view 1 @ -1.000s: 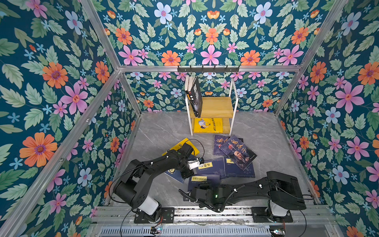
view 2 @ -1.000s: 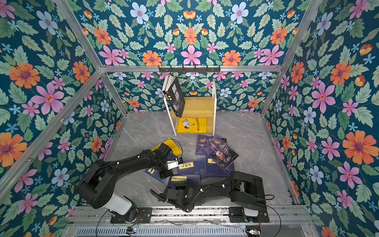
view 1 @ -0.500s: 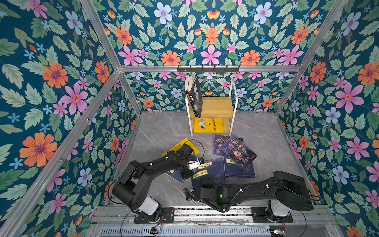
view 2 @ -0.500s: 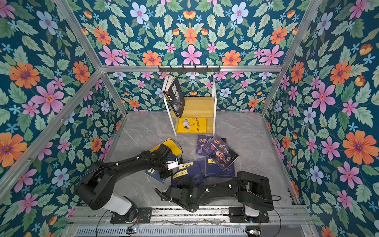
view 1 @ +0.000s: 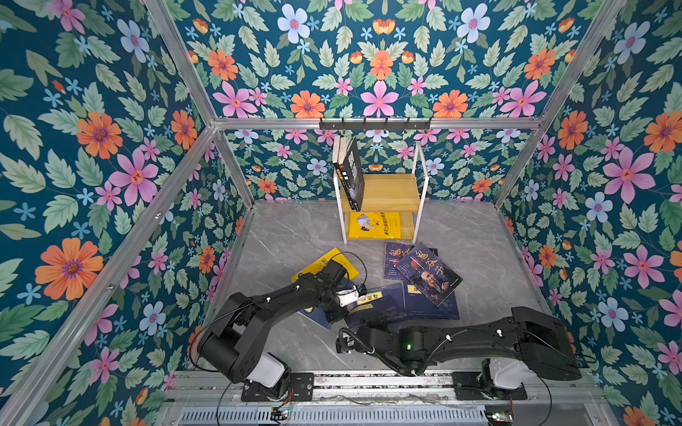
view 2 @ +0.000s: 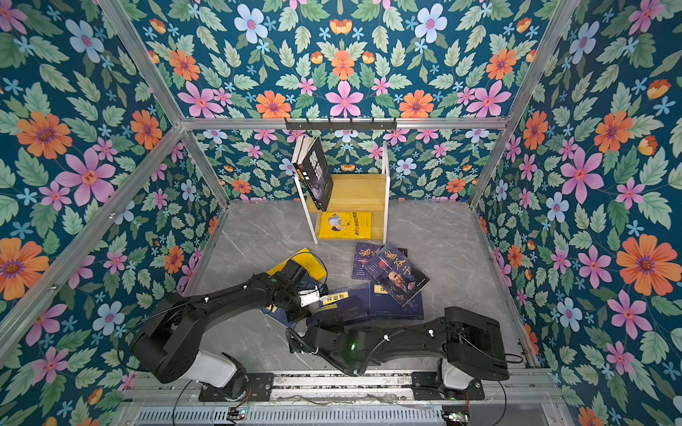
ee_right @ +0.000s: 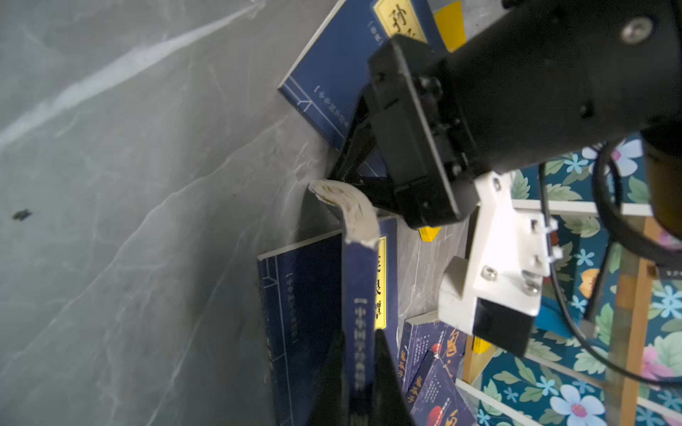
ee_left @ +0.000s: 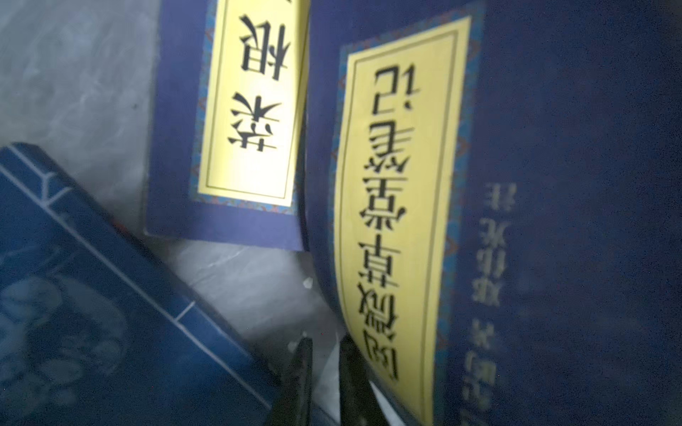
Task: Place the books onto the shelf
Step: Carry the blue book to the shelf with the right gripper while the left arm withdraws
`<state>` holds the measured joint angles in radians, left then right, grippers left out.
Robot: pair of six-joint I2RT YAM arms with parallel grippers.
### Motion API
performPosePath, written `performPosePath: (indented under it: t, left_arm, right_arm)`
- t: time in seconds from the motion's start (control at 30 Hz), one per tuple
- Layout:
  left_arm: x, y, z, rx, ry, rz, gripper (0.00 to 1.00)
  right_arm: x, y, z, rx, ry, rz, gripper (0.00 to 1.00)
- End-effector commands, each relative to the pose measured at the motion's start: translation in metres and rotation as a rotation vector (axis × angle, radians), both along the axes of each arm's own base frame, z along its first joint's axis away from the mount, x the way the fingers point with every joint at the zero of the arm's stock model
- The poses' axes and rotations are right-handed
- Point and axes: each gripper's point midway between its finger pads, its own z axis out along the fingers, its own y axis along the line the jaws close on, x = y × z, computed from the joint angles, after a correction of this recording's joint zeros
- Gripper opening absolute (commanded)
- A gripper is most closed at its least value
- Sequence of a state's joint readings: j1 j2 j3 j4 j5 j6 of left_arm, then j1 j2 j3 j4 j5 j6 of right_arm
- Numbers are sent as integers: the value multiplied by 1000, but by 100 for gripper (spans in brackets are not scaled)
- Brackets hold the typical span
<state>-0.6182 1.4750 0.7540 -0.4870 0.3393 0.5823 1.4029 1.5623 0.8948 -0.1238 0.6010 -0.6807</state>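
Note:
My right gripper (ee_right: 360, 369) is shut on the spine edge of a thin navy book (ee_right: 360, 313) with a yellow title label (ee_left: 398, 184). This book (view 1: 380, 304) (view 2: 343, 306) stands tilted up off the floor. My left gripper (ee_left: 326, 350) (view 1: 337, 313) sits at its curled corner (ee_right: 347, 210), jaws a narrow gap apart with nothing clearly between them. The shelf (view 1: 395, 188) (view 2: 361, 188) at the back carries black books (view 1: 350, 173) leaning on its upper board and a yellow book (view 1: 374, 225) on its lower one.
On the grey floor lie purple-blue portrait books (view 1: 430, 273), another navy book (view 1: 431, 306), and a yellow book (view 1: 324, 262) and a navy one (view 1: 317, 319) partly under the left arm. A black hook rail (view 1: 374, 123) hangs above the shelf. Floral walls enclose the space.
My right gripper has closed onto the navy book's spine edge and the book has tipped up from lying flat. The left gripper's jaws have parted slightly at its corner.

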Motion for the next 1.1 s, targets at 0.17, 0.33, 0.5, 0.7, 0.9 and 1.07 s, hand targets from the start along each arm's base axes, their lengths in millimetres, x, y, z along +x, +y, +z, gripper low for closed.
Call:
performPosePath:
  t: [0.17,0.33,0.5,0.7,0.9,1.07]
  left_arm:
    - [25,-6,48,-176,-19,153,35]
    - [49,2,78,-262,-68,254,43]
    - [69,23,98,-316,-137,364,51]
    - [90,51,120,-399,-204,534,58]
    - [104,79,131,-445,-259,678,70]
    - [114,98,144,-498,-292,764,79]
  right_arm:
    - [2,-9,15,17,38,5,0]
    - [7,-17,31,32,44,-2,0]
    - [20,-29,48,28,33,-14,0]
    - [43,-41,68,29,17,-26,0]
    - [81,-41,93,64,-40,-60,0]
    - [117,-37,108,103,-91,-107,0]
